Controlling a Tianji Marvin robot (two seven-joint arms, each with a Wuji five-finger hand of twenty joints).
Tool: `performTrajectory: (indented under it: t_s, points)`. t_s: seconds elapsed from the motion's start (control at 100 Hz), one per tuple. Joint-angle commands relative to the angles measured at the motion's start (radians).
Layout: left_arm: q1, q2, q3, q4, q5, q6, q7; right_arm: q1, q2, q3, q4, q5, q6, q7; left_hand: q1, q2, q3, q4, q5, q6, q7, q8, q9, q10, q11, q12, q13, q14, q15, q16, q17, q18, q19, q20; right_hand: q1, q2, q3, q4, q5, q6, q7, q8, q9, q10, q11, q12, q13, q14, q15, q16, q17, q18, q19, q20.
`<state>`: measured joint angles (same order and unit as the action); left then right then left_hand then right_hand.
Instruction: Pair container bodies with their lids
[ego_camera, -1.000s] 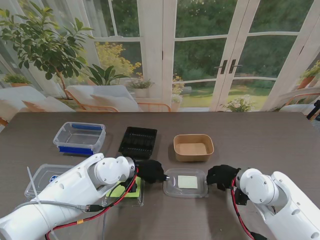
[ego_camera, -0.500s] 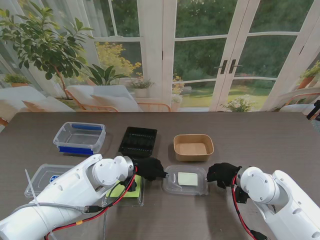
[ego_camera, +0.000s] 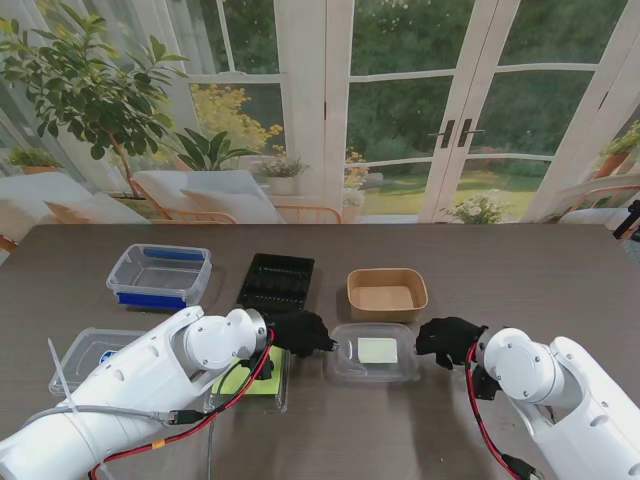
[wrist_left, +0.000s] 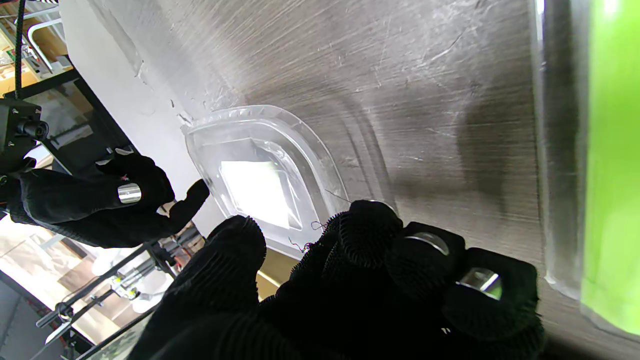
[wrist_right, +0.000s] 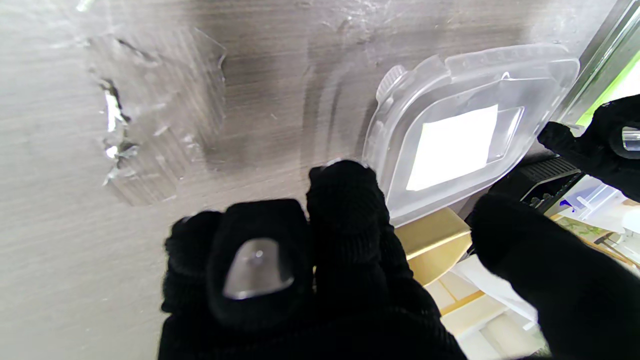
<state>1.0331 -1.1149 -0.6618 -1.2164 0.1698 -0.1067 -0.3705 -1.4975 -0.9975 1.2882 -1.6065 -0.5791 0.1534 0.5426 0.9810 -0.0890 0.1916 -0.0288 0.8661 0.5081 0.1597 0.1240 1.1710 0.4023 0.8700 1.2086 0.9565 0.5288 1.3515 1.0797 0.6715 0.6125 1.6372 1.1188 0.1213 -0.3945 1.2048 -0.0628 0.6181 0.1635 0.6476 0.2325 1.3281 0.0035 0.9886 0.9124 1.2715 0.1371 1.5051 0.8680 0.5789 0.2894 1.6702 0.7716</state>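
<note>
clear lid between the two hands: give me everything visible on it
The clear lid is thin transparent plastic, a rounded rectangle with a stepped rim, a raised centre panel and a pale square label in the middle. The right wrist view shows a small ribbed tab on its edge. It sits just nearer to me than the brown paper bowl. The left hand pinches its left edge; the right hand is at its right edge. Whether it is lifted off the table cannot be told.

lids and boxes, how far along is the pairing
Nothing looks paired yet: the brown box, black tray and blue-edged tub all sit uncovered. In hand: the clear lid, flanked by the left hand and right hand; firm grip unclear. Left: every pairing.
</note>
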Motion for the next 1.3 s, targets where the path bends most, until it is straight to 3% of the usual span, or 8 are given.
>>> performTrajectory:
  t_s: [0.0,0.47,1.29]
  points:
    - [0.001,-0.006,-0.003,-0.019,0.000,-0.005,-0.017,-0.008,-0.007,0.000,-0.017,0.003,0.000,0.013,0.002,0.017,0.034,-0.019,0.001,0.032,-0.052,-0.018,0.020,-0.012,0.001,0.007,0.013,0.052,0.010,-0.001,-0.009,-0.066,0.010,0.003,-0.024,0.021,0.021,0.030,-0.003,-0.129,-0.054,-0.030,0.006,0.026,0.031,0.015,0.036,0.010,0.018,-0.004,0.281,0.006,0.041,-0.005]
    - [-0.002,-0.008,-0.006,-0.010,0.012,-0.034,-0.002,-0.032,-0.007,0.039,-0.058,-0.009,0.000,0.015,-0.007,0.012,0.049,-0.021,0.006,0.031,-0.049,-0.017,0.023,-0.012,0.001,0.007,0.015,0.053,0.009,-0.001,-0.008,-0.064,0.011,0.001,-0.022,0.019,0.021,0.030,0.006,-0.128,-0.062,-0.033,0.006,0.029,0.032,0.013,0.035,0.013,0.019,-0.003,0.280,0.010,0.042,-0.005]
    - [-0.062,-0.033,0.025,0.066,-0.012,-0.100,0.025,-0.042,-0.008,0.076,-0.103,-0.030,0.019,0.018,-0.019,0.005,0.072,-0.022,0.003,0.029,-0.051,-0.018,0.023,-0.014,-0.001,0.007,0.015,0.052,0.008,-0.002,-0.009,-0.066,0.010,-0.001,-0.020,0.016,0.026,0.031,0.008,-0.131,-0.068,-0.036,0.007,0.029,0.032,0.013,0.035,0.015,0.019,-0.003,0.282,0.012,0.042,-0.005]
